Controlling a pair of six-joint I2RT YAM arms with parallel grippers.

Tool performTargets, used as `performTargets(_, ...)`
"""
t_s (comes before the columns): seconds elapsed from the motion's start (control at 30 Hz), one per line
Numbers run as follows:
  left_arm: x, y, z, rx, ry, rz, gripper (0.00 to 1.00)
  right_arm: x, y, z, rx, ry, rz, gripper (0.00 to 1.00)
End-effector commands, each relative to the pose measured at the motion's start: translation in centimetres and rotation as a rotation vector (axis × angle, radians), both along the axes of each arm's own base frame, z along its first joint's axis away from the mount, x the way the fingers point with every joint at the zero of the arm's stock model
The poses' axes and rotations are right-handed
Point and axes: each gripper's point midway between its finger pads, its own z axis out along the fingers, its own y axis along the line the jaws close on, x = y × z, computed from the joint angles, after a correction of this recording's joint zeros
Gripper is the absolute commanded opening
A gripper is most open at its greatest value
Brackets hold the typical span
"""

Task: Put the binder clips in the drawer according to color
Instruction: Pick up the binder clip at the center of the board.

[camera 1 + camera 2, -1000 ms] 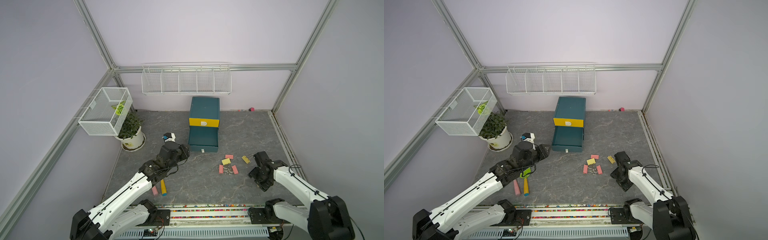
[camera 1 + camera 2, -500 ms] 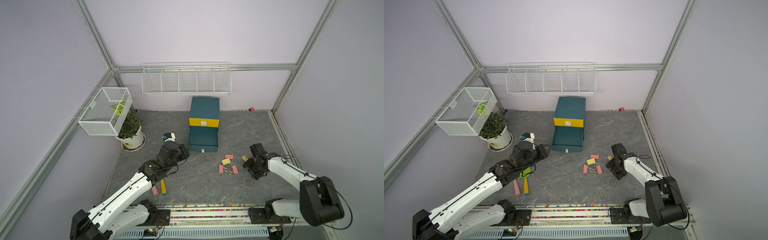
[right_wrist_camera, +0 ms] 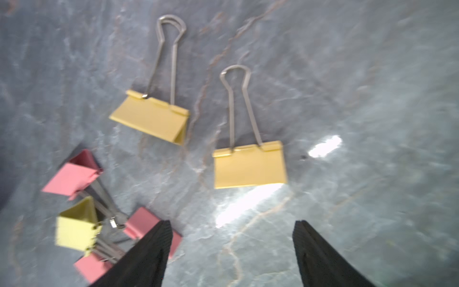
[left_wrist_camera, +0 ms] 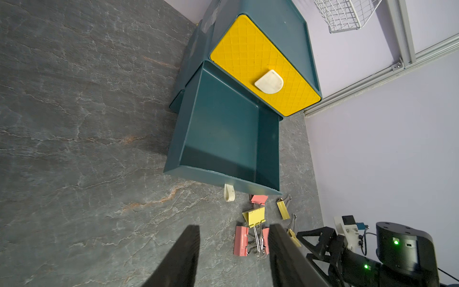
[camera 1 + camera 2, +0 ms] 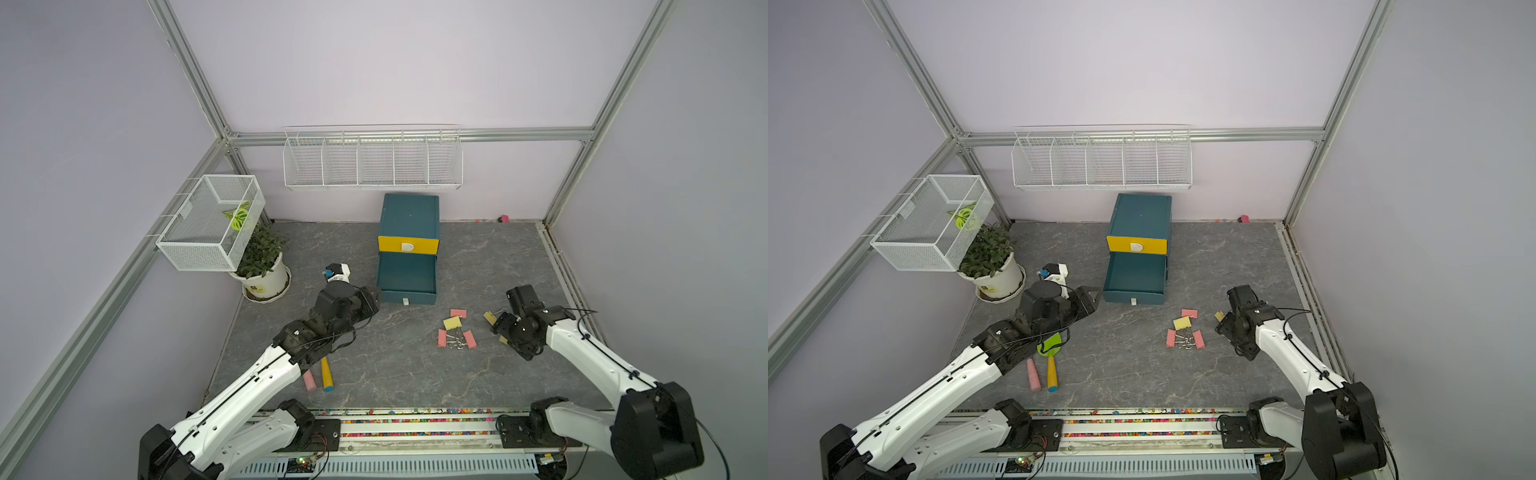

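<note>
Top views first. The surface (image 5: pixel 395 374) has its widest open stretch at 6 o'clock from the drawer cabinet (image 5: pixel 409 212), between my two arms. The cabinet stands at 12 o'clock against the back wall, under the long wire basket (image 5: pixel 372 160). Its middle drawer (image 5: pixel 406 276) is pulled out toward 6.

At 9 o'clock a potted plant (image 5: pixel 262 266) sits under a mesh basket (image 5: pixel 212 222). Two trowels (image 5: pixel 1052 370) lie at 7 o'clock, partly beneath the left arm (image 5: pixel 249 386). The frame rail (image 5: pixel 561 270) bounds the 3 o'clock edge, close to the right arm (image 5: pixel 590 357).

The binder clips lie at 4 o'clock from the middle drawer. Three pink clips (image 5: pixel 441 337) and one yellow clip (image 5: pixel 452 322) are bunched together, and two more yellow ones (image 5: pixel 489 318) lie right at the right jaws. The left jaws hover near the drawer's front corner, on its 9 o'clock side.

Left wrist: the left jaws stand moderately apart, holding nothing, and their fingers (image 4: pixel 183 256) frame plain surface. The middle drawer (image 4: pixel 223 139) lies ahead of them. The bunch of clips (image 4: pixel 254 215) lies beyond one finger, close to the drawer front.

Right wrist, blurred: the right jaws gape wide and empty. One yellow clip (image 3: pixel 249 165) lies flat ahead of the gap, its handles pointing away. A second (image 3: pixel 151 118) lies near it, and the pink-and-yellow bunch (image 3: pixel 74 231) lies at the outer side of one finger (image 3: pixel 149 256).
</note>
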Motion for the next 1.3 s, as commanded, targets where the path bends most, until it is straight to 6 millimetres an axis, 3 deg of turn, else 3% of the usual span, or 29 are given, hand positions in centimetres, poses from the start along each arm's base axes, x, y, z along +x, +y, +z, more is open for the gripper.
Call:
performTargets(0.0, 0.1, -0.3, 0.9, -0.011, -0.011, -0.012, 0.50, -0.9, -1.7, -0.6, -0.102, 0.071, 0.031, 0.84)
performTargets(0.2, -0.4, 1.1, 1.4, 0.051, -0.043, 0.001, 0.50, 1.6, -0.3, -1.9, -0.078, 0.129, 0.141, 0.85)
performTargets(0.5, -1.9, 3.1, 1.5, 0.114, -0.059, 0.001, 0.51, 1.9, -1.3, -3.1, -0.123, 0.161, 0.154, 0.83)
performTargets(0.93, -3.1, 4.0, 1.4, 0.158, -0.082, -0.032, 0.52, 1.7, -1.4, -4.4, -0.107, 0.163, 0.134, 0.57)
performTargets(1.1, -3.2, 3.9, 1.2, 0.155, -0.076, -0.033, 0.52, 1.4, -1.8, -3.5, -0.121, 0.139, 0.112, 0.45)
performTargets(1.27, -3.1, 4.0, 0.0, 0.175, -0.060, -0.033, 0.52, 2.2, -1.7, 0.6, -0.216, 0.008, 0.146, 0.41)
